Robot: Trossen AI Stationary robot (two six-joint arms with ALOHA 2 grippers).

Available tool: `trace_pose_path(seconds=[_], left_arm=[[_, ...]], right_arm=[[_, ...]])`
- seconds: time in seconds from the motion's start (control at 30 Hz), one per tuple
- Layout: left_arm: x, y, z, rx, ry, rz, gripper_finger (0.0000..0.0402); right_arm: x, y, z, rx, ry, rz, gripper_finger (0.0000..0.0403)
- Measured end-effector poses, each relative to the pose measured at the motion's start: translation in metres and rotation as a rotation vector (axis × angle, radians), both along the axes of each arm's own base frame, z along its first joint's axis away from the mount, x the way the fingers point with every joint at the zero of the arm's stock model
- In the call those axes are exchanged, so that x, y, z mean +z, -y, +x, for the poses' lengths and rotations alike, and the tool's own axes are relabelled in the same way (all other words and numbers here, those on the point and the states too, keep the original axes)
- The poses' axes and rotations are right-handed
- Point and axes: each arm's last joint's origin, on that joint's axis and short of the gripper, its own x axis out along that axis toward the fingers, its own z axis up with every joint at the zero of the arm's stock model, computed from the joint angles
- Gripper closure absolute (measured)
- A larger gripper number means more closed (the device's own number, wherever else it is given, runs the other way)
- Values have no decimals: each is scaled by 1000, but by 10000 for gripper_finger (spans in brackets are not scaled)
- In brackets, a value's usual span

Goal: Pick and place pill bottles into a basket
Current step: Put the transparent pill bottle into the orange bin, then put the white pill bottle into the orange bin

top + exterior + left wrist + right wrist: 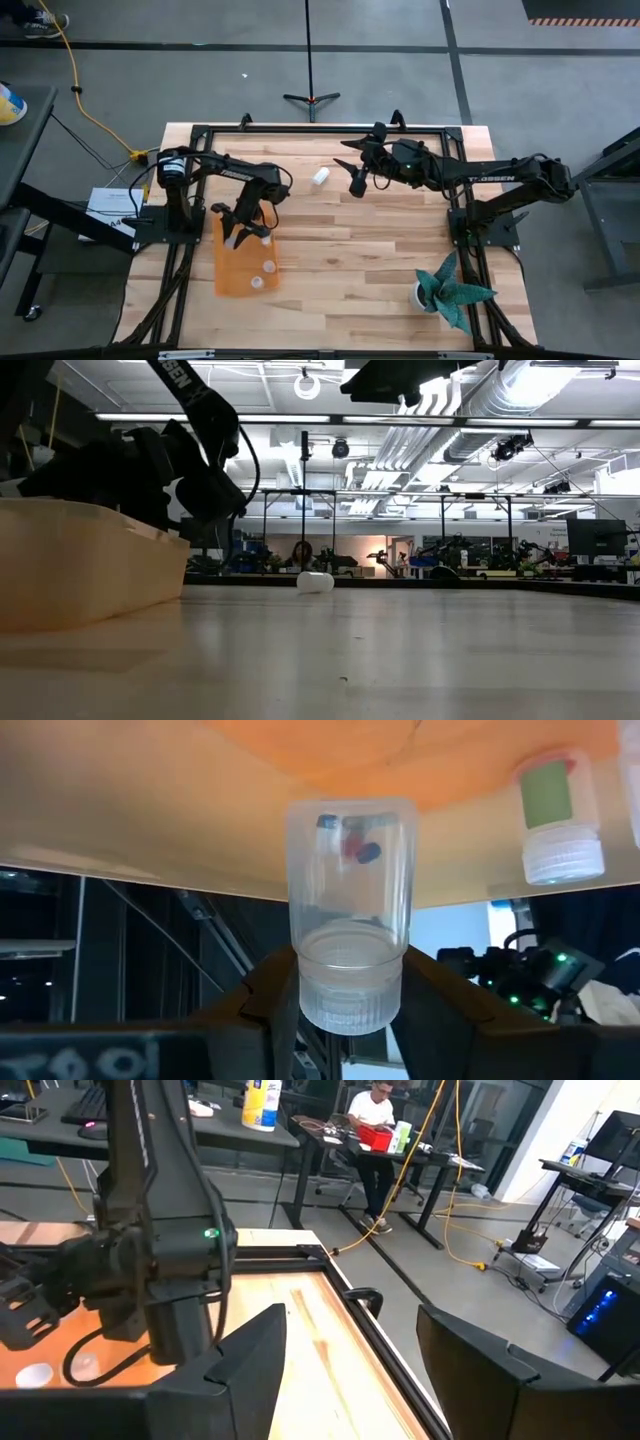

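Observation:
The orange basket (243, 268) lies on the table's left part, with three other small bottles (262, 274) in it besides the one I hold. My left gripper (238, 230) is over the basket's far end, shut on a clear pill bottle (350, 880) with red and blue capsules inside. A bottle with a green label (556, 815) lies in the basket beside it. One white bottle (320, 177) lies on its side on the bare table at the far middle, and it also shows in the low view (315, 582). My right gripper (357, 182) is just right of that bottle, open and empty. My left gripper pinches the clear bottle's ribbed cap (350, 995) between its two fingers (268, 995), one on each side. The fingers point mostly sideways, at a low slant. The bottle hangs cap up, its base toward the basket floor (330, 750); whether it touches the floor I cannot tell.
A white pot with a teal plant (445, 290) stands at the table's near right. A black frame (300, 130) runs along the table's far edge and sides. The wood between basket and plant is bare. A person sits at a desk (375, 1120) beyond the table.

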Motion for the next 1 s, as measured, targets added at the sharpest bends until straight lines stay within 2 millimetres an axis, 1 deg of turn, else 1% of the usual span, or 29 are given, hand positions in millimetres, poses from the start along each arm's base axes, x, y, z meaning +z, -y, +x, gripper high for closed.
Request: trace_pose_path(seconds=[0.17, 0.4, 0.67, 0.8, 0.9, 1.0], left_arm=[[0, -2, 0, 9, 2, -1, 215], [0, -1, 0, 17, 13, -19, 217], [0, -1, 0, 7, 28, -26, 171], [0, -1, 0, 0, 39, -31, 156], [1, -2, 2, -16, 78, -48, 155], [8, -3, 7, -49, 163, -59, 161]], right_arm=[[-1, 0, 0, 0, -13, 1, 187], [-2, 0, 0, 0, -21, 3, 189], [-2, 0, 0, 1, -21, 3, 189], [-2, 0, 0, 1, -21, 3, 191], [-2, 0, 0, 1, -21, 3, 191], [-2, 0, 0, 1, -17, 2, 190]])
